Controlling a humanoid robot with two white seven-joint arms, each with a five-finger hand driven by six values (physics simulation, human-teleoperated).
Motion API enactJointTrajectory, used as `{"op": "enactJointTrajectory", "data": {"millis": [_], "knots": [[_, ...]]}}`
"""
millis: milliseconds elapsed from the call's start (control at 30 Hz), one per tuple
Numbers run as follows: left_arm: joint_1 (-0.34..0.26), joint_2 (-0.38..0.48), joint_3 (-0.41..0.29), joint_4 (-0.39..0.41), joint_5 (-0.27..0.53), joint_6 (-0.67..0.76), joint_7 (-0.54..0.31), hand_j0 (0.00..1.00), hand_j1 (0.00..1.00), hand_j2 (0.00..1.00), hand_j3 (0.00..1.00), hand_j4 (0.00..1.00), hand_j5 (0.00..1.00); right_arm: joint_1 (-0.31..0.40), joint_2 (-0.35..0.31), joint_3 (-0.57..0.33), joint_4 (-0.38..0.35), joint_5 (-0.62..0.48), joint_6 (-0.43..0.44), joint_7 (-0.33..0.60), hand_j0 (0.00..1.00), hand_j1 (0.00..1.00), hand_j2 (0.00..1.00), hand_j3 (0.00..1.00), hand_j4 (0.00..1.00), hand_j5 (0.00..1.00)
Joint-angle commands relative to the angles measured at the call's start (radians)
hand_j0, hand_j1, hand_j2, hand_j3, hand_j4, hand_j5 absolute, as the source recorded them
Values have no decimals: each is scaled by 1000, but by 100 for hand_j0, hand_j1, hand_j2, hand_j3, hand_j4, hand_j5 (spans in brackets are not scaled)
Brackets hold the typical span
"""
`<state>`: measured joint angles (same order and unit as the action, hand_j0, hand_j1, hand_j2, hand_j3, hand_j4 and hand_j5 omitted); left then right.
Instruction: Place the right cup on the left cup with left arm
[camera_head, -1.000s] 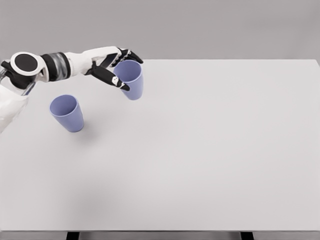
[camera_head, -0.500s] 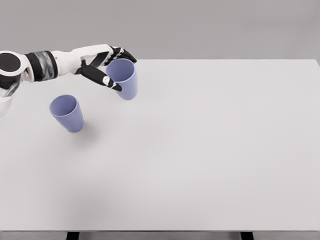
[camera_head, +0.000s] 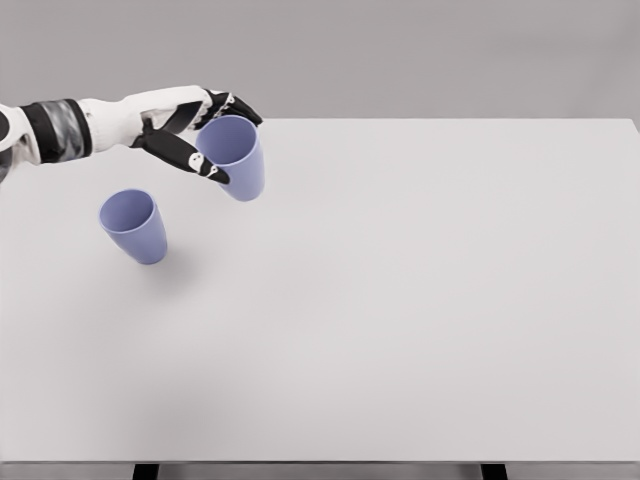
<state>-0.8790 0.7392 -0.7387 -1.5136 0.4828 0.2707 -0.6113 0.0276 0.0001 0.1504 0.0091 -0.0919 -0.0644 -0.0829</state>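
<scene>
Two lavender-blue cups show in the head view. One cup (camera_head: 135, 226) stands upright on the white table (camera_head: 400, 300) at the left. The other cup (camera_head: 236, 160) is held above the table near its far edge, up and to the right of the standing cup, mouth up and slightly tilted. My left hand (camera_head: 205, 135) is shut on it, its dark fingers wrapped around the rim and upper wall. The white left arm comes in from the left edge. The right arm is out of view.
The white table fills most of the view, with its far edge behind the held cup and its front edge at the bottom. A plain grey wall lies behind.
My left hand has carried the held cup steadily to the left, toward the standing cup. The standing cup has not moved.
</scene>
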Motion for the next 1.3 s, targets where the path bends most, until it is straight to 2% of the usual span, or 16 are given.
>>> {"op": "enactJointTrajectory", "data": {"millis": [0, 667, 1267], "knots": [[0, 22, 1, -20, 19, -1, 0, 66, 66, 66, 66, 66, 66, 0, 0, 0, 0, 0, 0, 0, 100, 100, 100, 100, 100, 100], [2, 180, 5, -142, 99, -1, 0, 66, 66, 66, 66, 66, 66, 0, 0, 0, 0, 0, 0, 0, 100, 100, 100, 100, 100, 100], [8, 296, 9, -203, 146, -1, 0, 66, 66, 66, 66, 66, 66, 0, 0, 0, 0, 0, 0, 0, 100, 100, 100, 100, 100, 100]]}}
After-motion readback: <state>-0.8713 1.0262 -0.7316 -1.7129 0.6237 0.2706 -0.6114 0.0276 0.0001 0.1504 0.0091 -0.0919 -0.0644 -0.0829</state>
